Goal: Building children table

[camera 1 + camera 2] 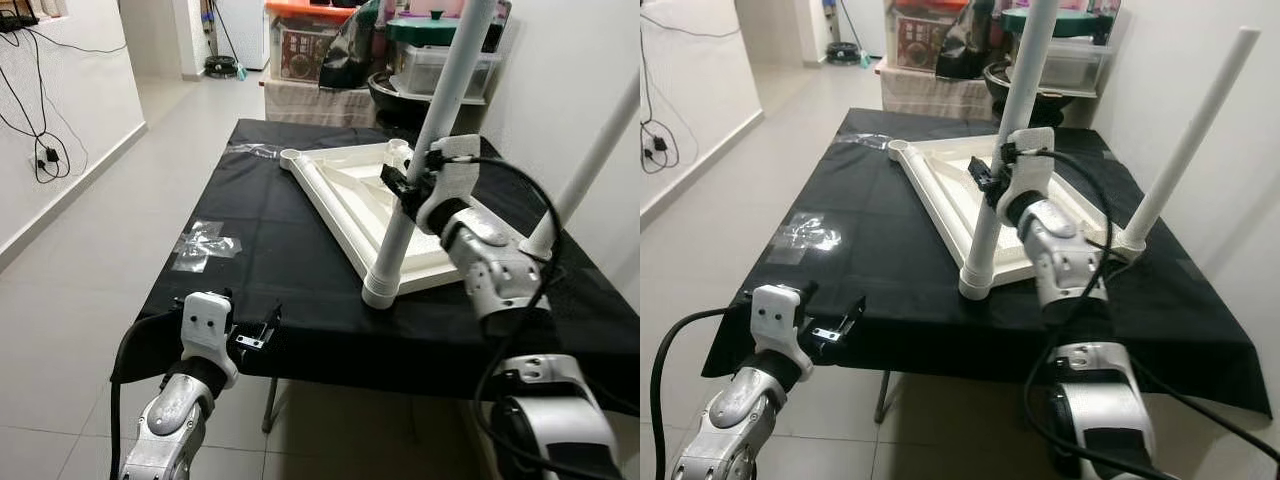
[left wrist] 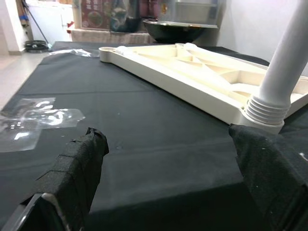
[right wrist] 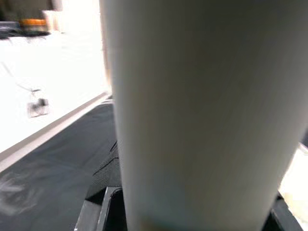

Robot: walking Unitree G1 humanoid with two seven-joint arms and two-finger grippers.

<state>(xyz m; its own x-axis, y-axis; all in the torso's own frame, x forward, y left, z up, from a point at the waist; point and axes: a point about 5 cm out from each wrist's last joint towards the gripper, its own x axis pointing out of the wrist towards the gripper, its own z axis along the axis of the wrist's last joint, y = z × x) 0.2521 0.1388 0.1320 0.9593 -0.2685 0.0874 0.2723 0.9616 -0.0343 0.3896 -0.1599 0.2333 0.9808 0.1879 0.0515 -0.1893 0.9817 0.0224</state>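
Note:
A white plastic tabletop [image 1: 345, 195] lies upside down on the black-covered table [image 1: 250, 290]. A white leg [image 1: 440, 110] stands upright in its near corner socket [image 1: 382, 285]. My right gripper [image 1: 400, 190] is shut on this leg about a third of the way up; in the right wrist view the leg [image 3: 202, 115] is very close, between the fingers. A second white leg [image 1: 590, 165] stands in the right corner. My left gripper [image 1: 255, 335] is open and holds nothing at the table's front edge, left of the tabletop; its fingertips [image 2: 77, 168] point forward over the table, with the near leg's base [image 2: 267, 108] off to the right.
Clear plastic wrap [image 1: 203, 243] lies on the cloth at the left, and more wrap [image 1: 250, 150] at the far edge. Boxes, a dark bowl [image 1: 400, 90] and bins crowd the space behind the table. Cables [image 1: 45, 155] hang on the left wall. A white wall is close on the right.

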